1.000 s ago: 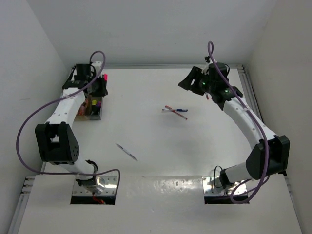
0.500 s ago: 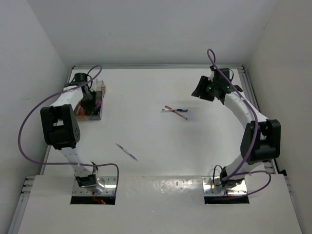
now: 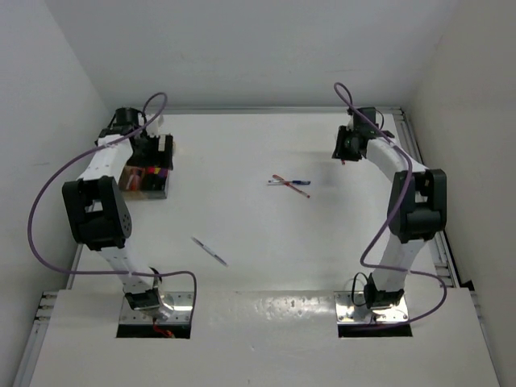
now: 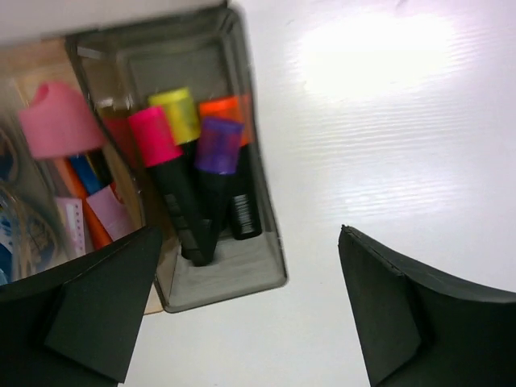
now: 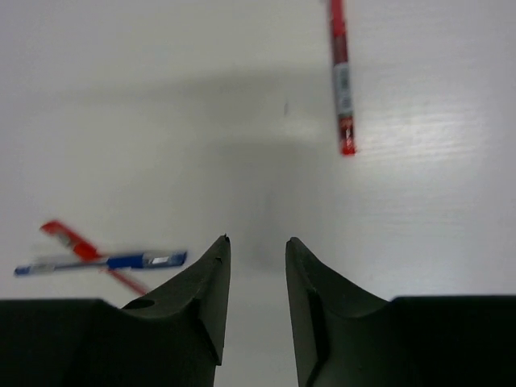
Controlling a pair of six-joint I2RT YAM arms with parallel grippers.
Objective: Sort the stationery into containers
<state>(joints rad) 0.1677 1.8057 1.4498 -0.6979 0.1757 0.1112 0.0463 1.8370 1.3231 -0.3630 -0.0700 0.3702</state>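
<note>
The container, a small organiser box, stands at the far left of the table. Its smoky compartment holds black highlighters capped pink, yellow, orange and purple. My left gripper hangs wide open over that end of the box, holding nothing. My right gripper is at the far right, jaws a narrow gap apart over bare table. A red pen lies just beyond it. A blue pen crosses another red pen mid-table.
A silver pen lies alone on the near left of the table. The box's tan compartment holds a pink item and other small stationery. White walls close in the table on the left, far and right sides.
My left gripper has opened and the pink-capped highlighter now stands in the box. My right arm has swung out to the far right while its jaws narrowed.
</note>
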